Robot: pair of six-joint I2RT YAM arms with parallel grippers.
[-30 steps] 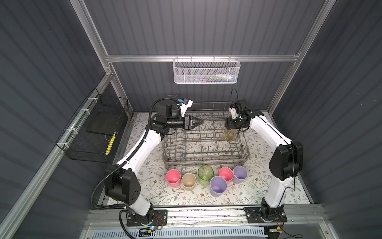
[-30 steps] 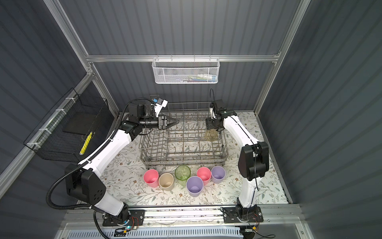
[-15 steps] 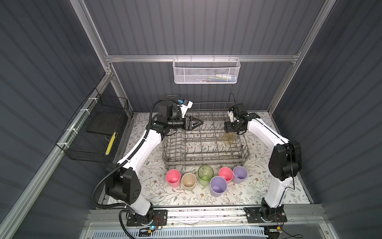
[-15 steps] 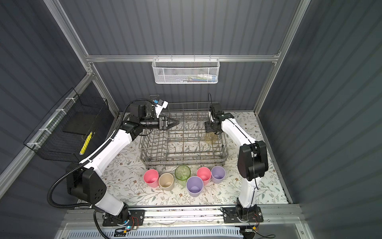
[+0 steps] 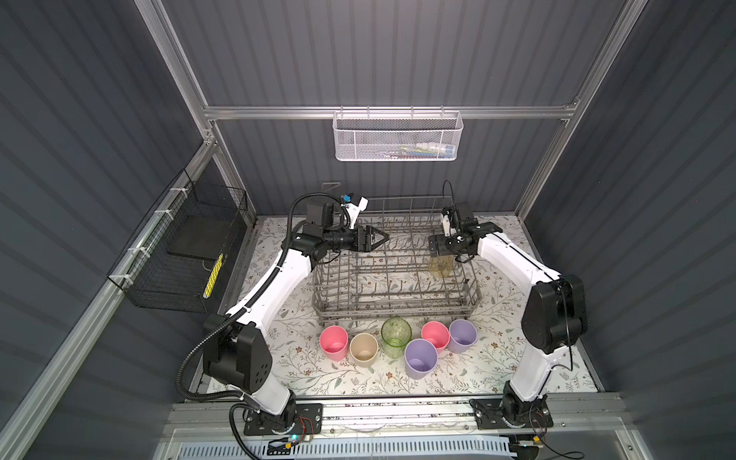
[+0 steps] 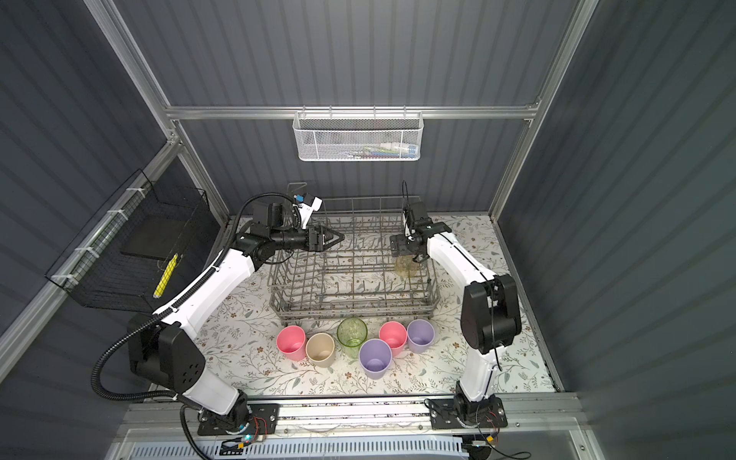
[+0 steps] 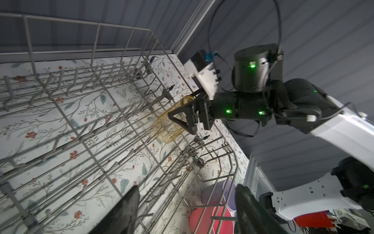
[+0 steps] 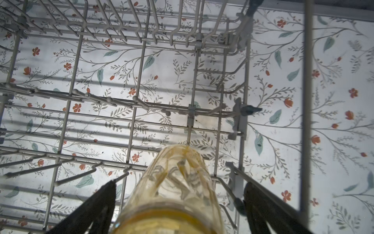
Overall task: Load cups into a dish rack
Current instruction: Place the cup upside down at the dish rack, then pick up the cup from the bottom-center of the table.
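Amber cup (image 8: 174, 194) between right gripper's (image 8: 179, 184) jaws

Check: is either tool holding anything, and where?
Nothing held. The right tool stands open around the clear amber glass tumbler, gaps both sides; left tool open, empty.

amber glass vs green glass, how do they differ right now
The amber glass sits inside the dish rack, near its right side; the green glass stands mouth up on the table in front of the rack. The amber glass is between the open fingers of the right gripper, with gaps on both sides; the green glass has no gripper near it. Both are clear, handleless tumblers.
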